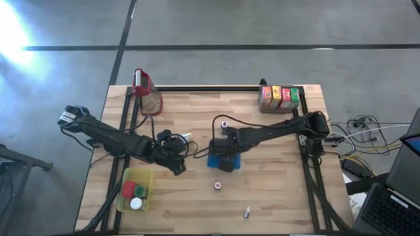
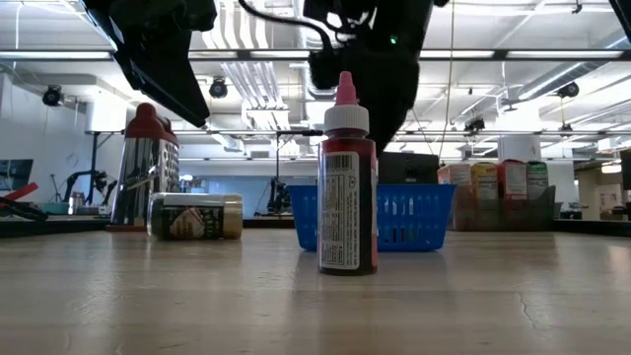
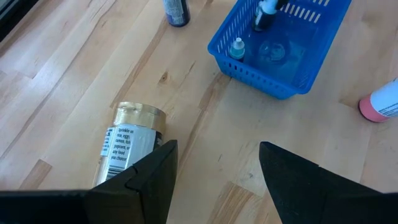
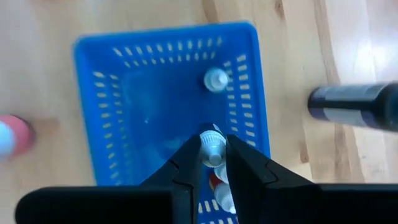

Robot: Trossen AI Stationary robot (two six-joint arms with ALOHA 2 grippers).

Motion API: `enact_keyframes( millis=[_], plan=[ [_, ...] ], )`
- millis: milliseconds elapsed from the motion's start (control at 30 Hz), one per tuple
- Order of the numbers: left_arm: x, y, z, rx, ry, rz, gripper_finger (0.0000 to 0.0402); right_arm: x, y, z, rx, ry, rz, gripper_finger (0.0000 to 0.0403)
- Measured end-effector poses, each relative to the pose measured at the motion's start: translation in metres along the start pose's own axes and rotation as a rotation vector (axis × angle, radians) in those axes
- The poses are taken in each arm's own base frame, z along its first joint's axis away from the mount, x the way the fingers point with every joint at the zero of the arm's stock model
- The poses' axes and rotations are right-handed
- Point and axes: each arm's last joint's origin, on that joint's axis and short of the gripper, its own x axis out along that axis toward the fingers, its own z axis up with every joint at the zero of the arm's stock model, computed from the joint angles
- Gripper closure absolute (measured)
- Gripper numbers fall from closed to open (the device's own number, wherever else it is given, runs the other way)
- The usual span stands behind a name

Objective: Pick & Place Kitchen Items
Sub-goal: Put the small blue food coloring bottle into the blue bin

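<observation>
In the high view the right gripper [image 1: 223, 157] hangs over the blue tray [image 1: 214, 162] at the centre of the frame. The right wrist view shows its fingers [image 4: 186, 171] closed around a small white-capped bottle [image 4: 212, 148], held cap-up with its long axis vertical, inside the tray [image 4: 112, 112]. A second tiny bottle [image 4: 216, 79] stands upright on the tray floor, toward the upper right of that picture.

The left gripper [image 1: 176, 164] sits just left of the tray in the high view. In the left wrist view its fingers [image 3: 155, 180] are spread wide apart and hold nothing. Between them and the frame's left edge lies a gold-lidded jar [image 3: 127, 146] on its side, its long axis running up and down the picture, lid toward the top.

A red bottle [image 2: 347, 182] with a pink tip stands upright at the centre of the low view, in front of the tray [image 2: 414, 217]; the jar [image 2: 194, 216] lies to its left with its axis across the frame.

In the high view a yellow bin [image 1: 123, 203] at lower left holds round lids [image 1: 134, 193], and a row of cartons [image 1: 279, 96] stands at upper right. A small bottle [image 1: 248, 212] lies at lower centre.
</observation>
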Motion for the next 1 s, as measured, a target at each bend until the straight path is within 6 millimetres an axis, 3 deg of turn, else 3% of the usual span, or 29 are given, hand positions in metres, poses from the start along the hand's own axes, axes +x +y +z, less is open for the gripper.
enact_keyframes(
  millis=[300,1000],
  plan=[
    [0.0,0.0,0.0,0.0,0.0,0.0,0.017,0.018,-0.005,-0.005,0.0,-0.031,0.006,0.0355],
    [0.0,0.0,0.0,0.0,0.0,0.0,0.017,0.036,-0.011,-0.006,-0.01,-0.106,0.028,0.0347]
  ],
)
